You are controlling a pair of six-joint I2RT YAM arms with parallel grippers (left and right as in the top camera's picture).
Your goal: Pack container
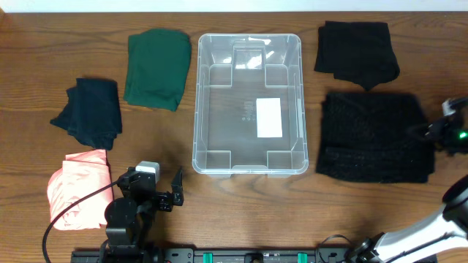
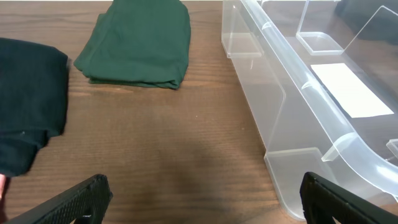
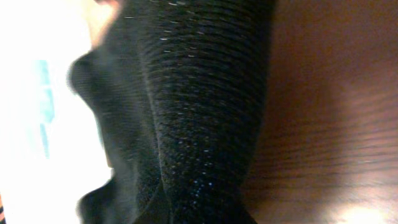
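- The clear plastic container [image 1: 248, 102] stands upright in the middle of the wooden table [image 1: 241, 212]. A white label [image 1: 269, 117] shows on its base.
- In the left wrist view only the container's near wall and rim [image 2: 298, 99] and part of its inside with the label fit in; the rest is cut off.
- A folded green garment [image 1: 156, 67] lies just beside the container on its left. A dark navy garment [image 1: 91, 111] and a pink garment [image 1: 79, 188] lie further left.
- A folded black garment [image 1: 356, 52] and a larger black knit garment [image 1: 376, 136] lie on the container's right.
- The left gripper [image 1: 151, 187] hovers over bare table near the container's front left corner. Its jaws are spread wide and hold nothing, and only the two fingertips [image 2: 81, 202] show in its own camera.
- The right gripper [image 1: 435, 131] is at the knit garment's right edge, blurred and partly cut off by the frame.
- Its wrist camera is filled by dark ribbed knit [image 3: 199, 112] with no fingers visible, but the gripper is closed on the fabric.
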